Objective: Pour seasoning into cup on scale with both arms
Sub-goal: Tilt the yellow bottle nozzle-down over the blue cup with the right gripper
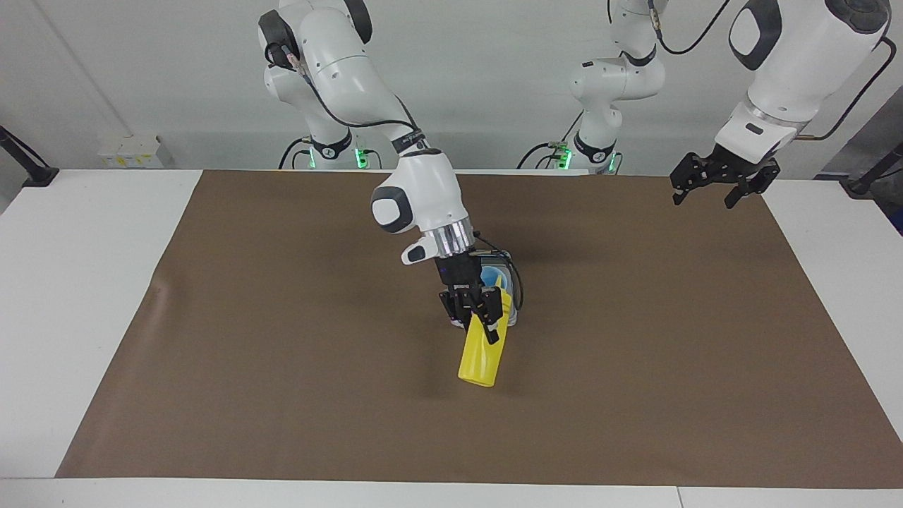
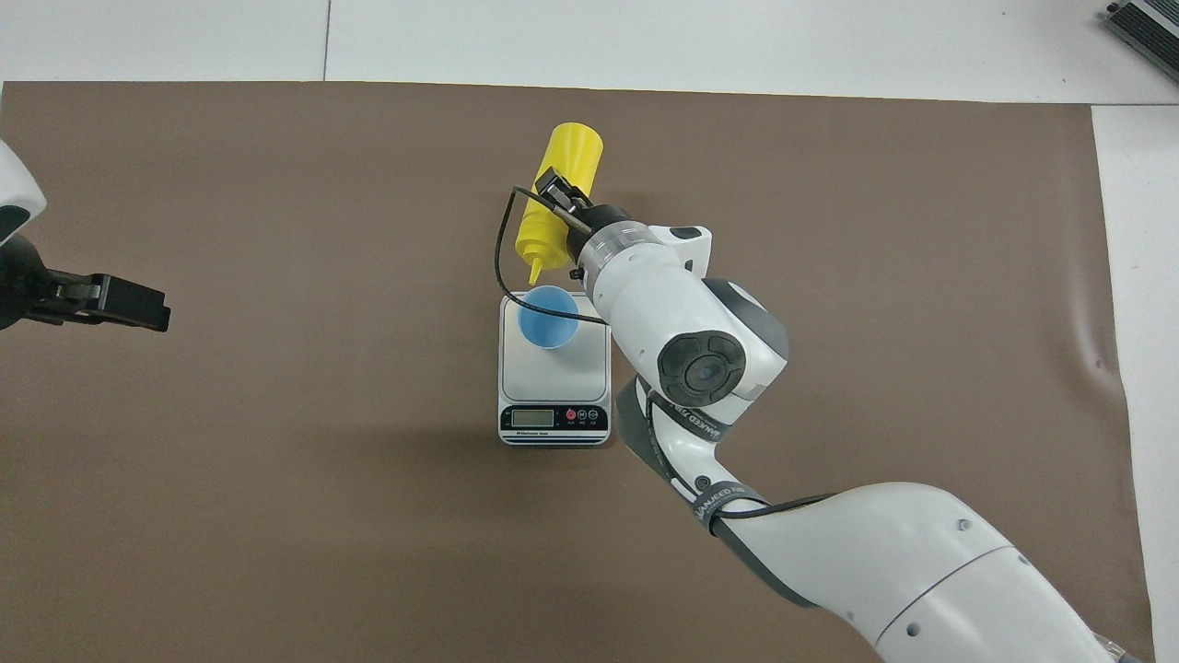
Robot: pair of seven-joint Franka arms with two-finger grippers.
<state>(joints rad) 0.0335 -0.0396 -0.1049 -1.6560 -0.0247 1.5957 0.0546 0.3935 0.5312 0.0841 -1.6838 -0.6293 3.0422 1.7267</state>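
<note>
My right gripper (image 1: 482,319) is shut on the yellow seasoning bottle (image 1: 480,363). It holds the bottle tilted in the air, base up and away from the robots, nozzle down. In the overhead view the bottle (image 2: 573,152) points its nozzle at the rim of the pale blue cup (image 2: 550,318). The cup stands on the silver-grey scale (image 2: 553,376), whose display strip is on the robots' side. In the facing view the cup (image 1: 494,271) is partly hidden by the right gripper and the scale is mostly hidden. My left gripper (image 1: 712,187) is open and empty, and waits in the air over the left arm's end of the table.
A brown mat (image 1: 282,353) covers most of the white table (image 1: 70,282). The right arm's forearm (image 2: 700,350) hangs over the mat beside the scale. The left gripper also shows in the overhead view (image 2: 120,304).
</note>
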